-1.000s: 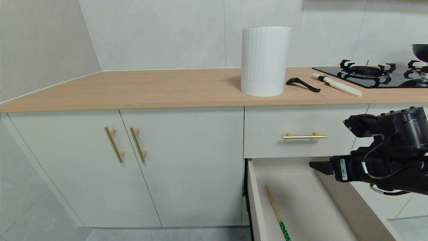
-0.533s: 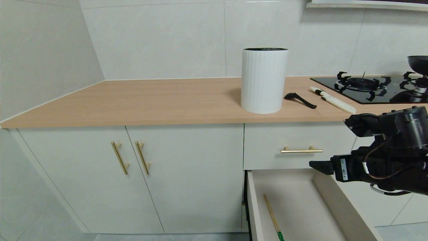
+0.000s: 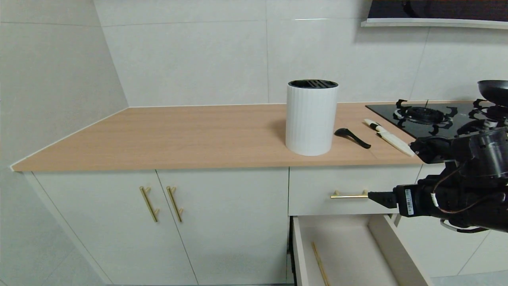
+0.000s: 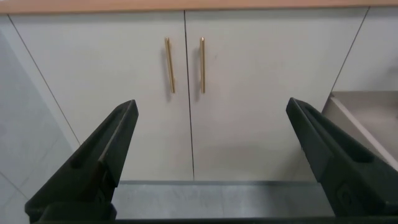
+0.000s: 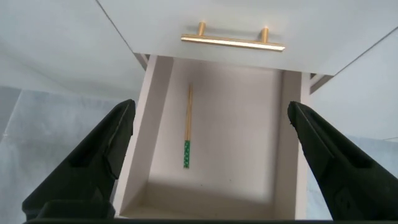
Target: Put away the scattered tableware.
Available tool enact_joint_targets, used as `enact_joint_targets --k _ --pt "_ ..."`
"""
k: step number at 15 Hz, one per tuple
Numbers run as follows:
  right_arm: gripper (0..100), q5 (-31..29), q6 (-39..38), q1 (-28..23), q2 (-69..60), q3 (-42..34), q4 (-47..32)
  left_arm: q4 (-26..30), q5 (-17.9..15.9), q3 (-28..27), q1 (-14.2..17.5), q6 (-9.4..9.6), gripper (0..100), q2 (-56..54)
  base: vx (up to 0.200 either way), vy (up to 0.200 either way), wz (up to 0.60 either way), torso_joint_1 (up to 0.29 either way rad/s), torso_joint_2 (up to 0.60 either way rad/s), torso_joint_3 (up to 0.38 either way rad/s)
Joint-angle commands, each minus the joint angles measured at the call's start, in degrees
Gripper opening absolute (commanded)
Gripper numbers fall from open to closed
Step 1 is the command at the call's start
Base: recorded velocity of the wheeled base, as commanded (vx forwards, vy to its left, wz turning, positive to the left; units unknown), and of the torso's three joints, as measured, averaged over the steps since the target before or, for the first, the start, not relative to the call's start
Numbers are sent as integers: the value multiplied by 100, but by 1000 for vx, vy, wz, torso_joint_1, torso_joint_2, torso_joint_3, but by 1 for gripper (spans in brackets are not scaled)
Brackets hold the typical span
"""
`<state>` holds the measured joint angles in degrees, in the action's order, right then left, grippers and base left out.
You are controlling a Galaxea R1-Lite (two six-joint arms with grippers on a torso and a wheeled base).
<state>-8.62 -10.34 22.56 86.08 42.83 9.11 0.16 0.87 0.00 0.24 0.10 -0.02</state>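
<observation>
Hanging above the open drawer [image 3: 380, 243], the right end effector [image 5: 211, 111] has its two fingers spread wide apart and holds nothing. In the head view it [image 3: 377, 197] sits in front of the shut drawer [image 3: 313, 192] just above, close to that drawer's gold handle [image 3: 348, 195].

A pair of chopsticks [image 5: 187, 127] lies flat on the floor of the open drawer, close to one side wall. They are pale wood with a green end.

The left end effector [image 4: 211, 111] is also wide open and has hold of nothing. It faces two white cupboard doors [image 4: 261, 93] with long gold handles [image 4: 169, 65] side by side.

Up on the wooden table [image 3: 190, 135] a tall white holder [image 3: 311, 118] stands upright, with a black slotted top. A black spoon [image 3: 352, 137] lies just beside it. A white knife [image 3: 389, 137] lies a little farther along, near the black stove [image 3: 428, 117]. A dark pan [image 3: 494, 89] sits on the stove.
</observation>
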Motion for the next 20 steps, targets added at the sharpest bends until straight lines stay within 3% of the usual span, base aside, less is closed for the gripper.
enact_joint_targets --k 1,5,7,11,17,20 --pt "100 1 -3 2 14 -2 3 2 1 0 2 -1 100 2 0 0 0 36 -71 -41" --pt "100 1 23 2 6 15 12 2 1 0 2 -1 100 2 0 0 0 0 0 0" --pt "100 -210 410 -235 -21 235 346 -7 1 0 2 -1 100 2 0 0 0 0 0 0" --pt "100 335 876 -982 823 1632 601 2 1 0 2 -1 100 2 0 0 0 0 0 0" --pt "100 1029 1289 -1228 2510 3461 592 2 1 0 2 -1 100 2 0 0 0 0 0 0" --pt "100 1380 1289 -1422 3073 3918 575 2 1 0 2 -1 100 2 0 0 0 0 0 0"
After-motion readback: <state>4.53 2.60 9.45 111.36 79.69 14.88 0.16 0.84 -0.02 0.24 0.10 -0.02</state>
